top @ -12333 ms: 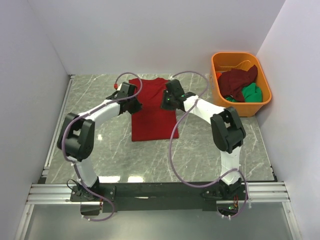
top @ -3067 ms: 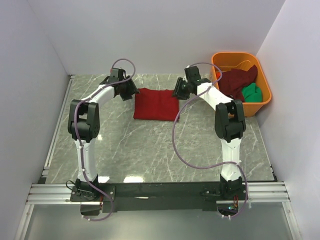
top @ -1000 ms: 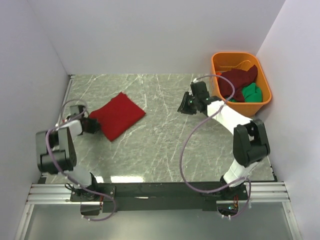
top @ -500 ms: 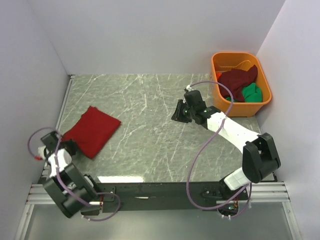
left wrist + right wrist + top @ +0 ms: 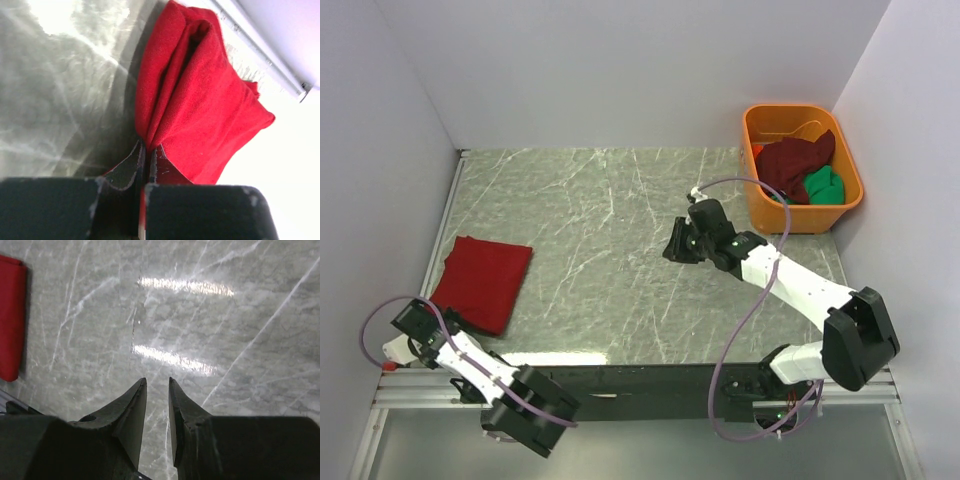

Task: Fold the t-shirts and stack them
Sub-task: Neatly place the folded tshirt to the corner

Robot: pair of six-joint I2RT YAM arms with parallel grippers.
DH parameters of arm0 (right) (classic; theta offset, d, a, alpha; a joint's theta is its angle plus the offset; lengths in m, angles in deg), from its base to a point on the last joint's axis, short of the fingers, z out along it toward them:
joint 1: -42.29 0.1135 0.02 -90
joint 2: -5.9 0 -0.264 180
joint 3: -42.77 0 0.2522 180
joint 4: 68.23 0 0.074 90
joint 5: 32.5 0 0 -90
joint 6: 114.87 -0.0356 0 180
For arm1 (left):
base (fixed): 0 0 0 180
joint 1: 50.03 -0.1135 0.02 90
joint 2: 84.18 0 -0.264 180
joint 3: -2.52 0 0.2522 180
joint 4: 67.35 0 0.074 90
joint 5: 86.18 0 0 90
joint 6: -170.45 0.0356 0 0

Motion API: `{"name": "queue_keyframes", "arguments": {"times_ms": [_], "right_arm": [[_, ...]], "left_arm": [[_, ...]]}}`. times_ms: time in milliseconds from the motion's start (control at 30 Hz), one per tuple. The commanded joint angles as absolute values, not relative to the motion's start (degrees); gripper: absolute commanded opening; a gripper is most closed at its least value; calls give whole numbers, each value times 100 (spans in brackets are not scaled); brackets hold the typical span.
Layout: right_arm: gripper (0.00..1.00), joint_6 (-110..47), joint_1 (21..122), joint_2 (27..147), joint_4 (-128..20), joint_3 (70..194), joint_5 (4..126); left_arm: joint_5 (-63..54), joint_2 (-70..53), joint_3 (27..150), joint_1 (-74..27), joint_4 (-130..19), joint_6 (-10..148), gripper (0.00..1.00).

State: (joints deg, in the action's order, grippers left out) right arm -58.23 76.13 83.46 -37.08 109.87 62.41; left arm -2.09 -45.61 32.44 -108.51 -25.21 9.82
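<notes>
The left gripper (image 5: 146,150) has its jaws pressed together on the near edge of the folded bright red t-shirt (image 5: 200,100). In the left wrist view the cloth bunches into a pinch right at the fingertips and fans out away from them. The open mouth of the fold is at the end farthest from the gripper. How many layers sit between the fingers is hard to tell.

From above, the left gripper (image 5: 428,315) sits low at the table's near left corner. The red t-shirt (image 5: 480,282) lies flat on the marble table (image 5: 620,210), spreading directly ahead of the fingers and slightly to their right. Its left side lies close to the metal rail (image 5: 438,235) along the table's left edge.

The right gripper (image 5: 676,246) is above the middle of the table, with its jaws a little apart and nothing between them. In its own view the right gripper (image 5: 156,385) points down at bare marble. The red t-shirt (image 5: 10,320) shows only as a strip far off to the left of its fingers.

Behind and to the right of the right gripper, well apart from it, stands the orange tub (image 5: 817,217). Inside the tub, the dark maroon t-shirt (image 5: 798,160) is crumpled over the green t-shirt (image 5: 824,186).
</notes>
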Motion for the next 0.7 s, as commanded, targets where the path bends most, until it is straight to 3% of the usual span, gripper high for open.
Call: {"name": "queue_keyframes", "arguments": {"times_ms": [0,200,267,300,367,400,433,667], "right_arm": [[32,-5756,7700,7921,-3830,10804,6075],[31,-5704,7700,7561,-3821,10496,6049],[31,-5704,7700,7490,-3821,10409,6075],[32,-5704,7700,7420,-3821,10382,6084],[32,-5686,7700,7367,-3812,10338,6093],[32,-5695,7700,7323,-3795,10329,6101],[32,-5695,7700,7296,-3795,10320,6110],[34,-5616,7709,7261,-3681,10408,6093]], "left_arm": [[267,-4972,3377,-10891,-1915,645,1],[365,-5175,3500,-10891,-1404,328,1],[365,-5201,3544,-10891,-1404,389,9],[365,-5193,3622,-10892,-1352,424,28],[530,-5193,3763,-10892,-1246,477,53],[627,-5193,3955,-10883,-1150,573,85],[698,-5184,4070,-10883,-1097,626,99],[744,-4876,5396,-10874,-1175,1810,99]]}}
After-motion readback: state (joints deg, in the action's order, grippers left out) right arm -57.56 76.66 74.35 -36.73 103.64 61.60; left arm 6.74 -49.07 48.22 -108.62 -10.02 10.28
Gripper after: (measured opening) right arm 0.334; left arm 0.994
